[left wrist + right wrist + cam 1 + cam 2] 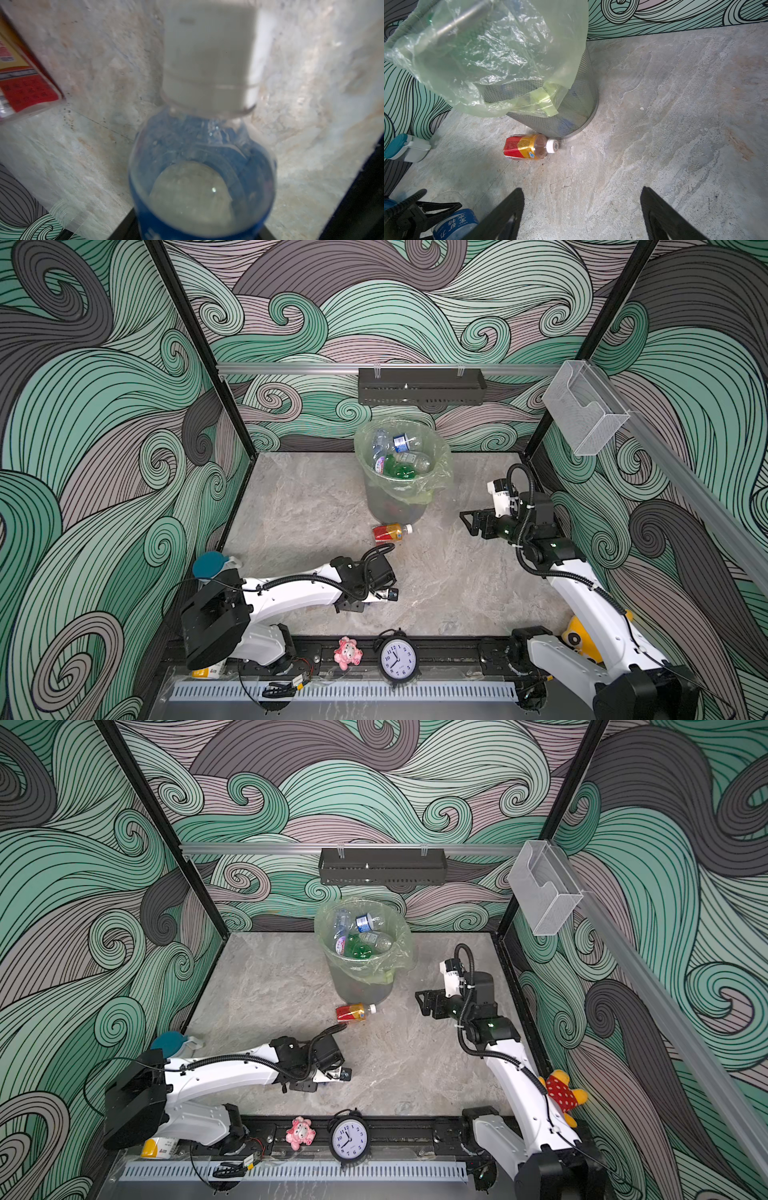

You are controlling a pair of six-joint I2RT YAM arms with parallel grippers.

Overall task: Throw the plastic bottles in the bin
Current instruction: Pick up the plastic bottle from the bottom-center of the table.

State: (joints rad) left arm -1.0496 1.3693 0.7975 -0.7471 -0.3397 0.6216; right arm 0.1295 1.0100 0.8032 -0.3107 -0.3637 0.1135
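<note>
My left gripper (385, 595) sits low over the table's front middle, closing on a clear bottle with a blue label and white cap (199, 166). That bottle fills the left wrist view, and its blue label (454, 225) shows in the right wrist view. A red-orange labelled bottle (390, 532) (529, 147) lies on its side at the foot of the bin (395, 506) (577, 108). The grey mesh bin, lined with a pale green bag, holds several bottles (400, 460). My right gripper (467, 522) (581, 192) hovers open and empty to the right of the bin.
A white tub with a teal lid (212, 566) stands at the left wall. A clock (398, 659), a pink toy (348, 652), a yellow plush (577, 639) and a yellow-white can (205, 672) line the front rail. A white mesh box (586, 410) and a black shelf (419, 385) hang on the walls.
</note>
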